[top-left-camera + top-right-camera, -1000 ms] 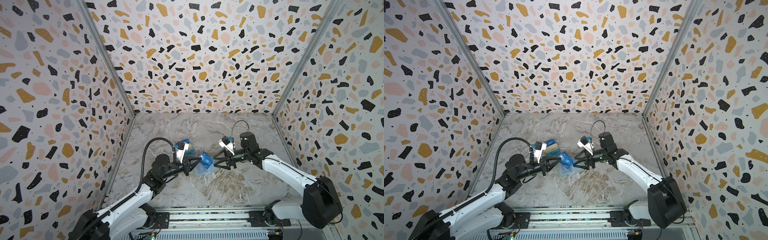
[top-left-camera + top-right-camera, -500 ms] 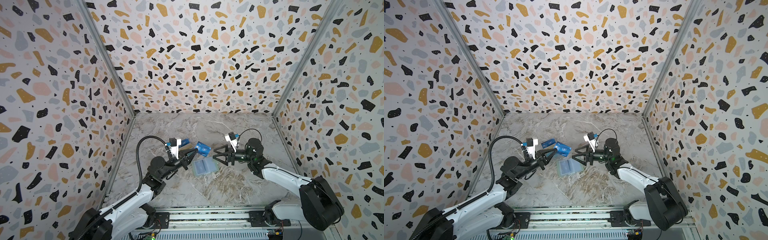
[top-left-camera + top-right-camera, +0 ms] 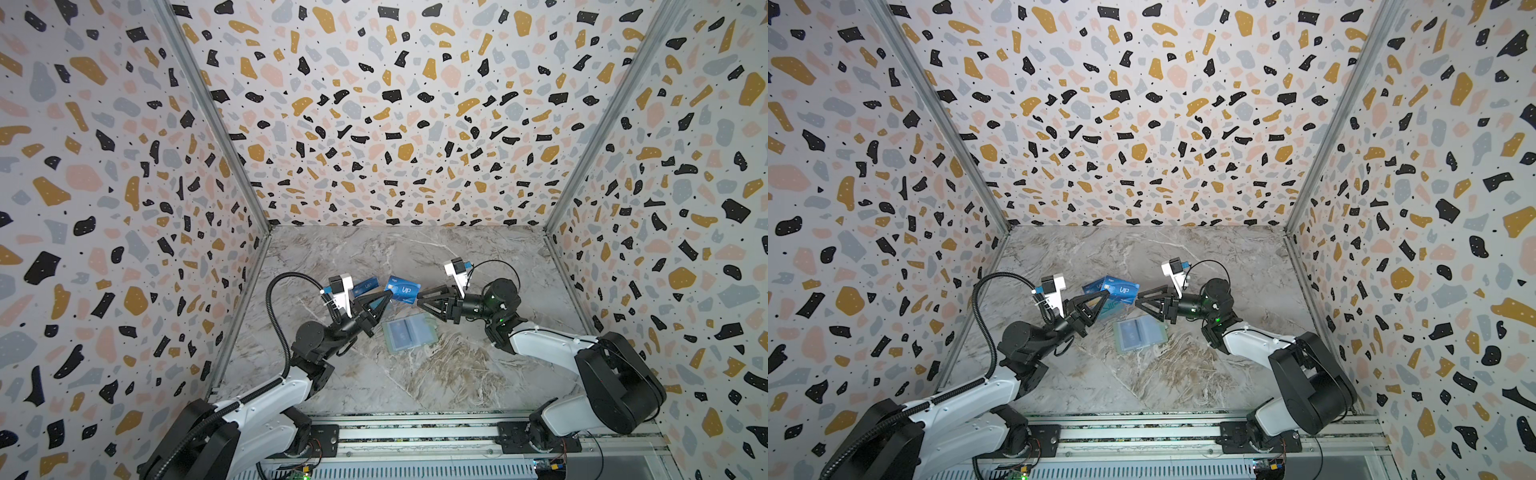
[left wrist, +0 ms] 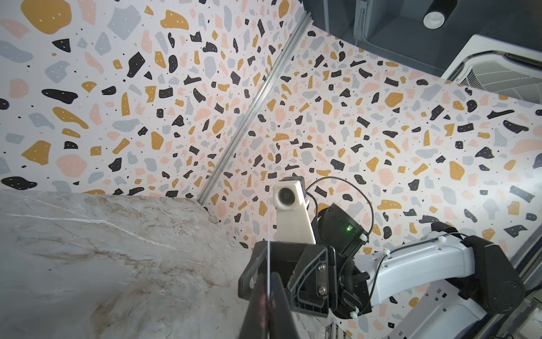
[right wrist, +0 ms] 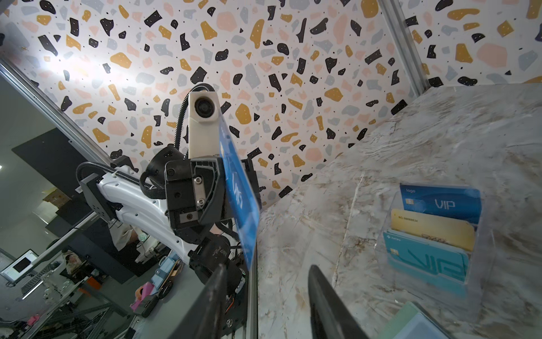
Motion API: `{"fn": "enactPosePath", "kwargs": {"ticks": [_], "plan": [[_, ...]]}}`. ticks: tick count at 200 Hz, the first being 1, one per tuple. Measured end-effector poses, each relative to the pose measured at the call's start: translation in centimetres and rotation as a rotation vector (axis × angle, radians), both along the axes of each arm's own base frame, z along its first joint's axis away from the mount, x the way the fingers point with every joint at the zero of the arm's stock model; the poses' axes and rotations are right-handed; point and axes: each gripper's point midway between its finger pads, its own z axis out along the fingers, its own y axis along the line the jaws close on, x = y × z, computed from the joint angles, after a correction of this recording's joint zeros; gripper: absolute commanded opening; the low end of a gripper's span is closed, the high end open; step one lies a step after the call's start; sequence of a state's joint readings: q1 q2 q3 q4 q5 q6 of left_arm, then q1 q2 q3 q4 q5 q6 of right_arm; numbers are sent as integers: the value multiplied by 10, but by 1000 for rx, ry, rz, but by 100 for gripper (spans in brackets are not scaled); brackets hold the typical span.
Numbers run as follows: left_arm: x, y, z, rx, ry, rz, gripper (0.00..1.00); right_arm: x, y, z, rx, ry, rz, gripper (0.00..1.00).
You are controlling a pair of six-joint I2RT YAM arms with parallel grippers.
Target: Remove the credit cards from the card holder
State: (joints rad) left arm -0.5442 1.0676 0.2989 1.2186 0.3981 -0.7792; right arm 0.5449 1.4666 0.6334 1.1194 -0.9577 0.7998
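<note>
One blue plastic card with white "VIP" lettering point(image 3: 404, 289) has come clear of the mint-green folding card holder point(image 3: 419, 338), which lies open and flat on the grey marble tabletop point(image 3: 457, 374); a second ago the card was already held well above it. The left gripper point(image 3: 388, 294) is clamped on the card's edge, holding it aloft. The right gripper point(image 3: 419, 300), risen off the holder, faces the card with its jaws apart and empty. A darker card point(image 3: 398, 332) seems still sleeved, so work remains.
</note>
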Motion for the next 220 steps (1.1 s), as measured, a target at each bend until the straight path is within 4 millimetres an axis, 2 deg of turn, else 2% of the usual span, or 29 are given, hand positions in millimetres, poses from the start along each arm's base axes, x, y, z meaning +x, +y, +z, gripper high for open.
{"fn": "enactPosePath", "kwargs": {"ticks": [43,66,89,122,163,179,197,220], "plan": [[1,1,4,-37,-12,-2,0,-1,10,19,49,-32,25,31],[1,1,2,-47,-9,-2,0,-3,14,26,68,-45,37,22],[2,1,2,-60,-9,-7,0,-3,15,26,78,-36,43,12],[3,0,1,-65,-8,-8,0,-3,16,24,81,-21,51,3],[4,0,-1,-51,-7,-2,0,-3,16,24,83,-21,54,0],[3,1,-2,-31,-7,7,5,-3,15,23,80,-17,53,0],[2,2,-4,1,-12,21,16,-2,14,20,70,-12,50,0],[5,2,-18,80,20,49,28,2,9,17,50,-13,38,0]]}}
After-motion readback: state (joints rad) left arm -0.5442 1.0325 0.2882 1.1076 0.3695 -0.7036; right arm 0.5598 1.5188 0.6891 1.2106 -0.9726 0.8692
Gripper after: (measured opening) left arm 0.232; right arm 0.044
